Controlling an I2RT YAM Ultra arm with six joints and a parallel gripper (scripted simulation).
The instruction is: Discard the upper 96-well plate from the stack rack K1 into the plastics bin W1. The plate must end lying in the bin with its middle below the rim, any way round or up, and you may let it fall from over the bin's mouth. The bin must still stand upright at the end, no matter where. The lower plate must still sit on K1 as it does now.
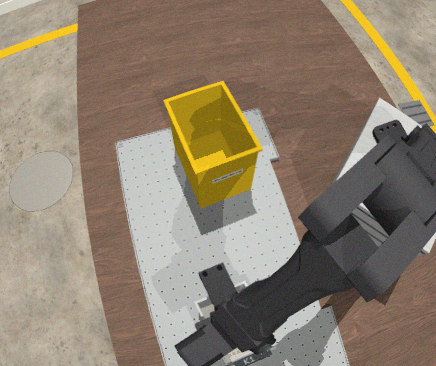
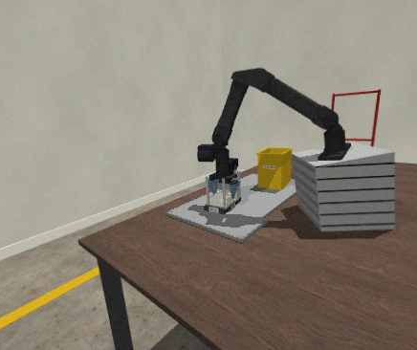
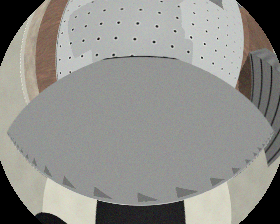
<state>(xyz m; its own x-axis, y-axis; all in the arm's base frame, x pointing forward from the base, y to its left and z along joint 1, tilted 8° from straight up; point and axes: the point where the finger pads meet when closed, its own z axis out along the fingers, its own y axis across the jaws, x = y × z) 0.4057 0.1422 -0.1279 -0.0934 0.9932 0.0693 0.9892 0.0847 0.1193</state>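
Observation:
The stack rack K1 (image 2: 223, 195) stands on the grey perforated mat near its front end; in the top view the arm hides most of it and only its K1 label (image 1: 248, 359) and pale bits of its frame show. My gripper (image 2: 224, 184) reaches straight down into the rack and is shut on the upper 96-well plate (image 3: 140, 132), whose grey top fills the wrist view. The lower plate is hidden under it. The yellow plastics bin W1 (image 1: 213, 141) stands upright and empty at the far end of the mat, also seen in the side view (image 2: 274, 167).
A grey perforated mat (image 1: 209, 240) lies on the brown table. The arm's base sits on a tall grey ribbed block (image 2: 344, 187) to the right of the mat. A red frame (image 2: 356, 116) stands behind the block.

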